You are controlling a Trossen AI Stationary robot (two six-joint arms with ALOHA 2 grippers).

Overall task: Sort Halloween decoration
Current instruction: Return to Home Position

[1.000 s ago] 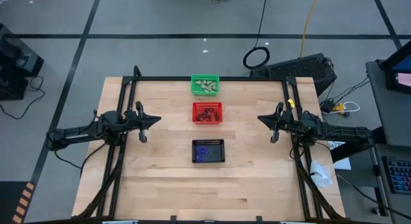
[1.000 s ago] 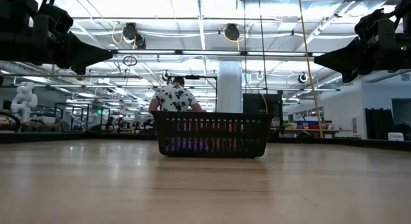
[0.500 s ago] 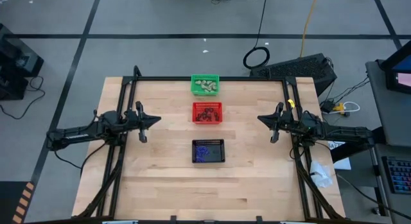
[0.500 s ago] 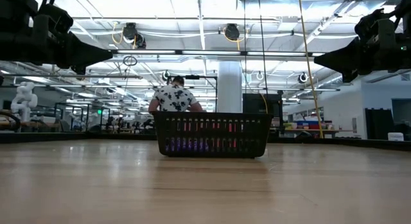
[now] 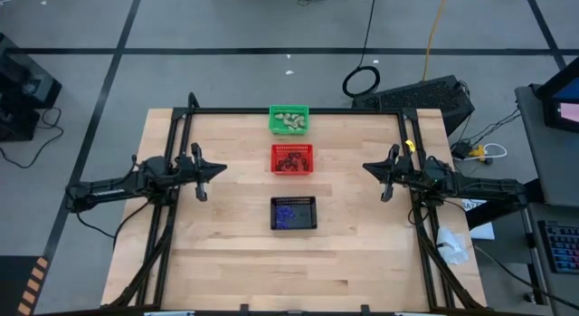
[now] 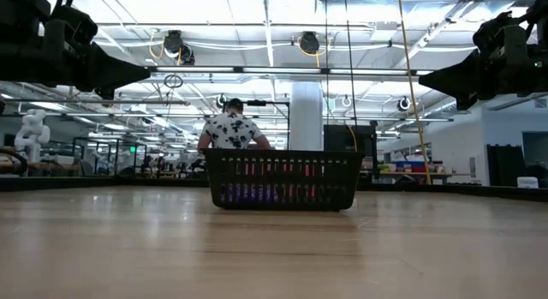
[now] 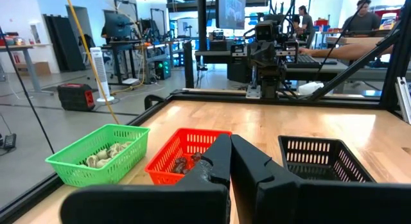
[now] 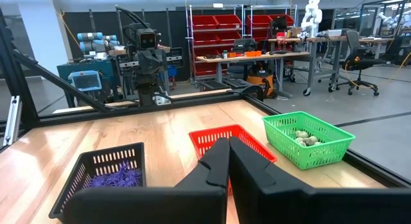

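From where I stand, the wooden surface (image 5: 226, 253) fills the middle of the high view. The left arm (image 5: 118, 187) reaches in from the left edge and the right arm (image 5: 470, 183) from the right edge. They point at each other across the centre of the frame.

Three baskets run in a column down the centre line, each apart from the next. The green basket (image 5: 289, 108) is at upper middle, the red basket (image 5: 291, 147) below it, and the black basket (image 5: 294, 199) lower again. Each has its long axis running left to right, so a short end faces each arm.

The left pincer (image 5: 220, 168) hangs at centre left and the right pincer (image 5: 366, 167) at centre right, both roughly level with the red basket. In the low view they show high in the upper corners, well clear of the wood. In each wrist view the two fingers are pressed together with nothing between them, so both are clenched and empty.

The cream trinkets (image 5: 291, 122) lie in the green basket, the brown trinkets (image 5: 291, 161) in the red, and the purple trinkets (image 5: 288, 215) in the black. I can see none loose on the wood, so the sorting looks finished to me.

Everything sorted sits midway between the pincers, inward from each, and neither arm is nearer. I judge that the coming move calls for no reach toward the centre, only for the arms to settle at rest.
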